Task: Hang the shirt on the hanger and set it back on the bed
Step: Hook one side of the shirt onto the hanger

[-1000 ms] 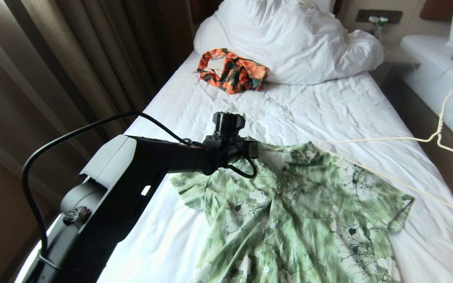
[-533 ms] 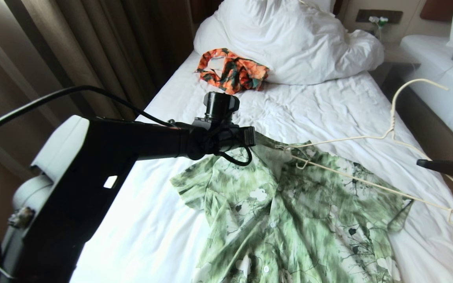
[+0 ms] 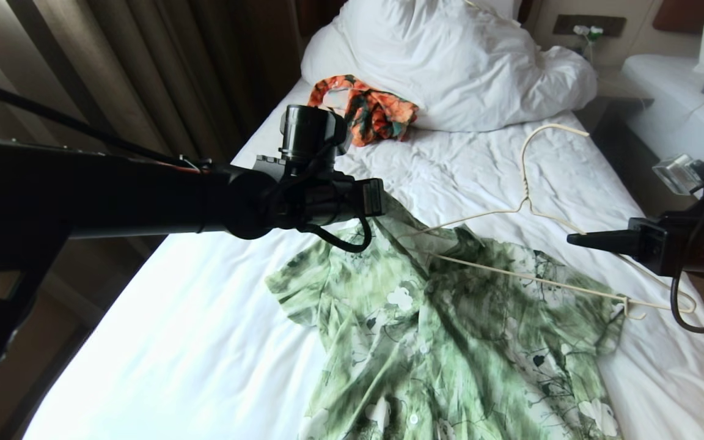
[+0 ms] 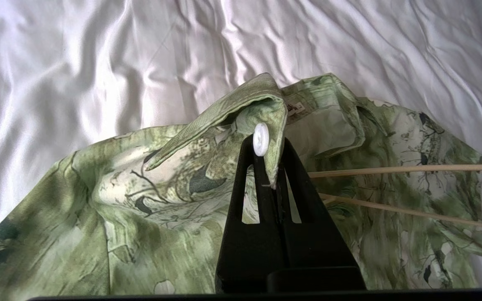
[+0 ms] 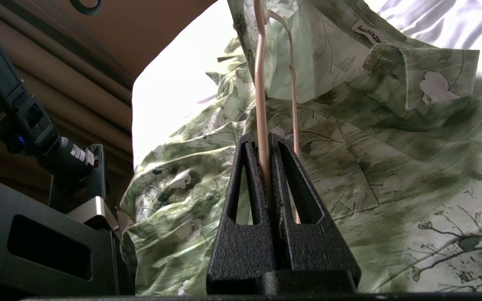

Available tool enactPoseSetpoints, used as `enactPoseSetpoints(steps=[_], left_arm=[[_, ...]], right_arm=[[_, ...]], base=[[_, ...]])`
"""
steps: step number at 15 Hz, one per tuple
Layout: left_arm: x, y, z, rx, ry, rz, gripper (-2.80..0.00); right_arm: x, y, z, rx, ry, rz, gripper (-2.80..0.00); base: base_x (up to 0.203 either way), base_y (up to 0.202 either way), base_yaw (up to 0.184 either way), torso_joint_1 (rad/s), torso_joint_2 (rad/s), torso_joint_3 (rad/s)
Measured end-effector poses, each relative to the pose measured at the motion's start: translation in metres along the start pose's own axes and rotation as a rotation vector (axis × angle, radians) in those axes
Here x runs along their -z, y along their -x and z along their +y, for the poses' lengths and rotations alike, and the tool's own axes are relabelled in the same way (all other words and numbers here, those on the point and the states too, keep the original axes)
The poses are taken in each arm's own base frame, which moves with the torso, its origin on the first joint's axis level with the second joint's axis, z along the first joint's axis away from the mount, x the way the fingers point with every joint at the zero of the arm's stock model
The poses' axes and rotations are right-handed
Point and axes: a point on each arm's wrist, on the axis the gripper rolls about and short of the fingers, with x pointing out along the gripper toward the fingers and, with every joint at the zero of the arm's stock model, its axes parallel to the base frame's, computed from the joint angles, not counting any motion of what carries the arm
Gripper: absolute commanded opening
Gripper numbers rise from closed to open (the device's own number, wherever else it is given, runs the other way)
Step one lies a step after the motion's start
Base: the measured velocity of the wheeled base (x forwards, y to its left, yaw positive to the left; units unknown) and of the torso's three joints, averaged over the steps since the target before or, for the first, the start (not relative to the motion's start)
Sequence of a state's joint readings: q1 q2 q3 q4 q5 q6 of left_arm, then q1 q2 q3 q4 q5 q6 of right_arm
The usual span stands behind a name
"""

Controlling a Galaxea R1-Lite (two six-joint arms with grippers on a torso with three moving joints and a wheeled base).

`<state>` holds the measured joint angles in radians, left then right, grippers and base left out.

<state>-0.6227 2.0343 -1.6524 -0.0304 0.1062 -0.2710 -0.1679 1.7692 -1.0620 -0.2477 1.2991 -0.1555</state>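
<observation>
The lower part of the shirt (image 3: 443,342) runs off the bottom of the head view, and the left arm, stretched level across the picture from the left edge, covers a strip of the bed (image 3: 193,342) and part of the orange patterned garment (image 3: 370,113) lying against the bunched duvet (image 3: 450,61). The left gripper (image 3: 382,205) is hard to make out in the head view, where only its dark tip shows at the collar; the left wrist view shows it (image 4: 268,167) pinched shut on the front edge of the shirt (image 4: 111,217) just below the collar, with a white button (image 4: 261,139) sitting at the fingertips and the cloth lifted into a peak. The far end of the hanger (image 3: 526,201) is hidden inside the neck opening. Compared with a second ago, the left arm has risen and now fills more of the picture, the collar has been pulled higher off the sheet, and the hanger has swung in from the right edge so that its hook stands upright over the bed and one end has gone under the raised collar. The right gripper (image 3: 578,239), with only its tip in sight before, now reaches further in from the right edge, pointing level toward the shirt. In the right wrist view it (image 5: 269,146) is clamped on the hanger (image 5: 260,83) wire, which runs straight ahead into the shirt (image 5: 349,146).
</observation>
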Motion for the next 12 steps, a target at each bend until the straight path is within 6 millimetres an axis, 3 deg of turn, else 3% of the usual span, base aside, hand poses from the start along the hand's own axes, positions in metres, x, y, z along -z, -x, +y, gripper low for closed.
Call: enactPoseSetpoints(steps=[8,12], left_arm=[[-0.007,0.029,-0.035,0.066,-0.005,-0.038,-2.8],[-0.01,0.064,-0.077,0.182,-0.03,-0.061,-2.8]], right_arm=[[-0.011,-0.055,0.016,-0.082,0.061,0.035,-2.8],[-0.011,-0.065,0.034,-0.13,0.081,0.015,-2.8]], base=[[0.0,0.0,0.0,0.0,0.0,0.0],[0.0,0.0,0.0,0.0,0.0,0.0]])
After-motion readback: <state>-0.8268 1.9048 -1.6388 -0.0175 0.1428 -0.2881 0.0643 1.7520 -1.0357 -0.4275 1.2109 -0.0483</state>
